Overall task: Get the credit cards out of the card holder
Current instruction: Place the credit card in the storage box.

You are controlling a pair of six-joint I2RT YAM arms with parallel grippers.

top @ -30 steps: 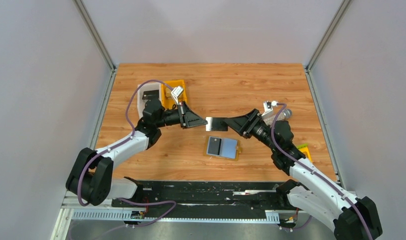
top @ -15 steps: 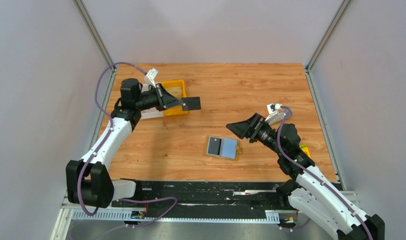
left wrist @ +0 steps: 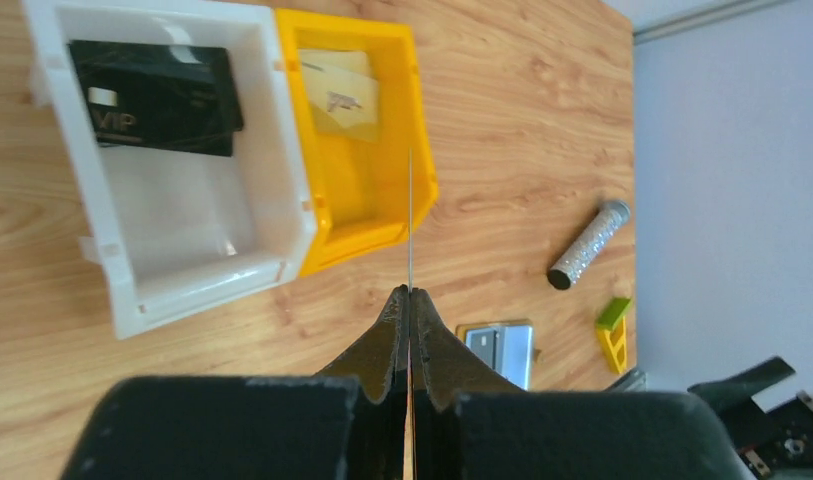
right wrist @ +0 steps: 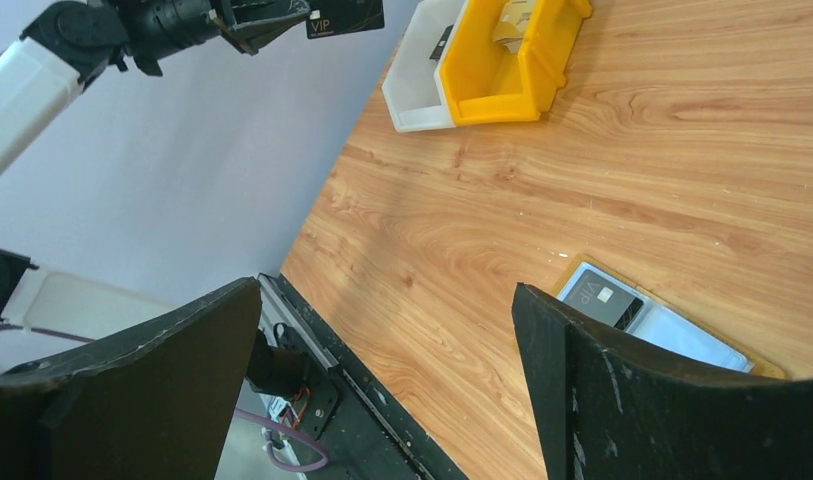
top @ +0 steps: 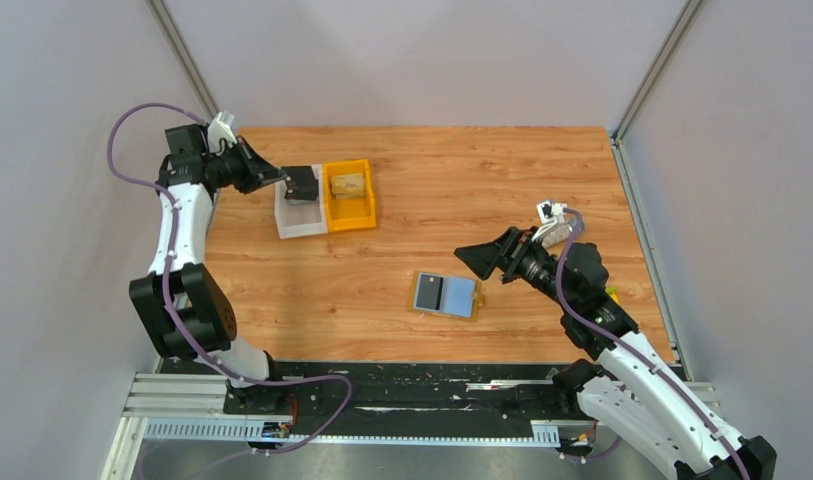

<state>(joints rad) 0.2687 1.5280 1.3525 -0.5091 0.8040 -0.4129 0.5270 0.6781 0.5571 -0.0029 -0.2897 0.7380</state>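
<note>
The card holder (top: 460, 297) lies open on the table's middle, blue panels up, with a black credit card (top: 429, 291) in its left panel; the right wrist view shows the holder (right wrist: 682, 335) and that VIP card (right wrist: 607, 299). My left gripper (top: 282, 178) is raised at the back left, shut on another black card (top: 304, 183) above the white bin (top: 300, 222). In the left wrist view this held card (left wrist: 410, 220) shows edge-on between the jaws of the left gripper (left wrist: 410, 292). A third black VIP card (left wrist: 157, 95) lies in the white bin (left wrist: 182, 260). My right gripper (top: 477, 258) hangs open and empty just right of the holder.
An orange bin (top: 348, 212) with tan items stands against the white bin. A glittery silver cylinder (left wrist: 589, 245) and a green-and-yellow tool (left wrist: 613, 330) lie at the table's right side. Grey walls close in left, right and back.
The left arm swung the black card from the table's middle to the back left, over the white bin. The right gripper let go of it, opened wide and drew back slightly.
</note>
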